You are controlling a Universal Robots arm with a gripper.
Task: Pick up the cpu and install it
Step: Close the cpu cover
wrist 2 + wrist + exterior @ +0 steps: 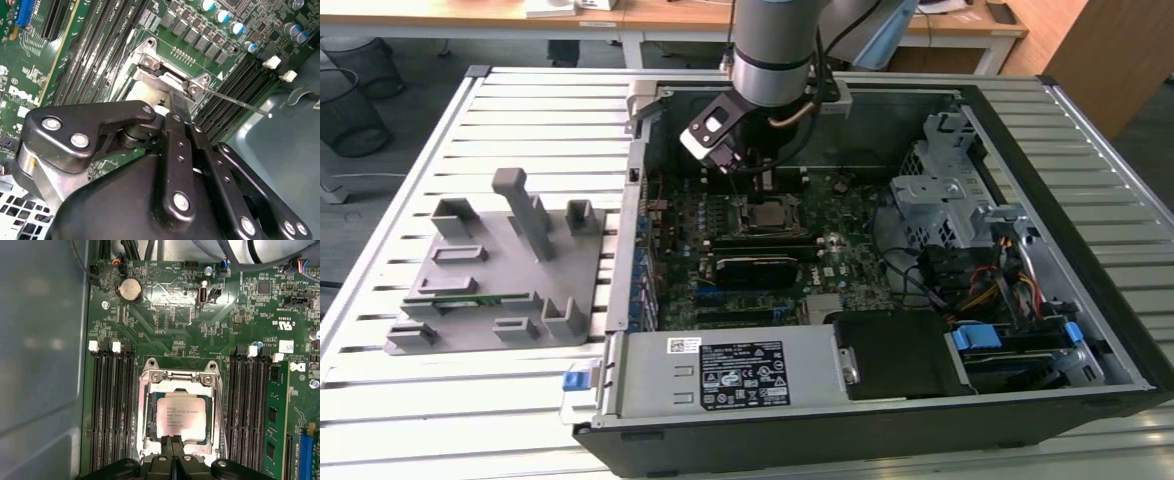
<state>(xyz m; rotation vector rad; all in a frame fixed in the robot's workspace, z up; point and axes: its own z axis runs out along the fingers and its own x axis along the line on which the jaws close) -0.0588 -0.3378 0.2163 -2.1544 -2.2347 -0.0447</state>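
- The gripper point(171, 440) is closed in the first wrist view: its two fingers point(166, 450) are pressed together with only a hairline seam between them, and they hold nothing.
- The cpu point(181, 416) lies flat, silvery top up, inside the metal socket frame point(177, 376) on the motherboard point(175, 325), between banks of memory slots point(112, 405).
- The fingertips sit at one edge of the cpu; we cannot tell whether they touch it.
- In the exterior view the arm reaches down into the open computer case point(1067, 110).
- The grey fixture point(494, 290) stands on the slatted table point(534, 110), to the exterior view's left of the case.
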